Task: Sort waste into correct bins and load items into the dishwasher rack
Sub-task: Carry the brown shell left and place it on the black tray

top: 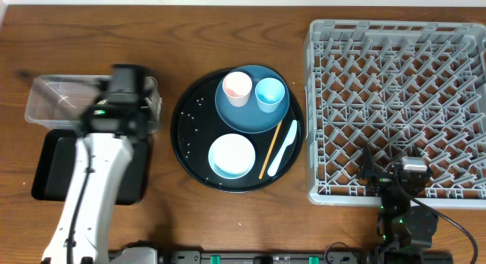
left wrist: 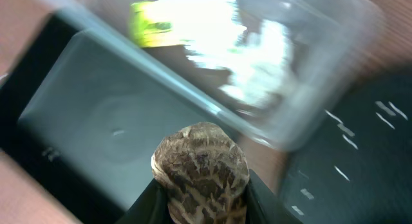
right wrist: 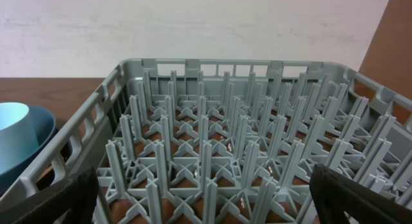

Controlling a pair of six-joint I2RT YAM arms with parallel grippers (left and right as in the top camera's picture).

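Left of the round black tray [top: 190,135], above the clear tub [left wrist: 322,82] and shallow black tray [left wrist: 90,114], the left pincer [left wrist: 201,208] grasps the small brown food lump [left wrist: 201,166], while right of it the right pincer [right wrist: 206,205] hangs released by the dishwasher rack [right wrist: 212,147].

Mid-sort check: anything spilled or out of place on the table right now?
Yes: loose white rice grains are scattered over the round black tray, mostly on its left side beside the dark blue plate and the white bowl. They look spilled rather than contained. Nothing else appears tipped or damaged, though the left wrist view is blurred.
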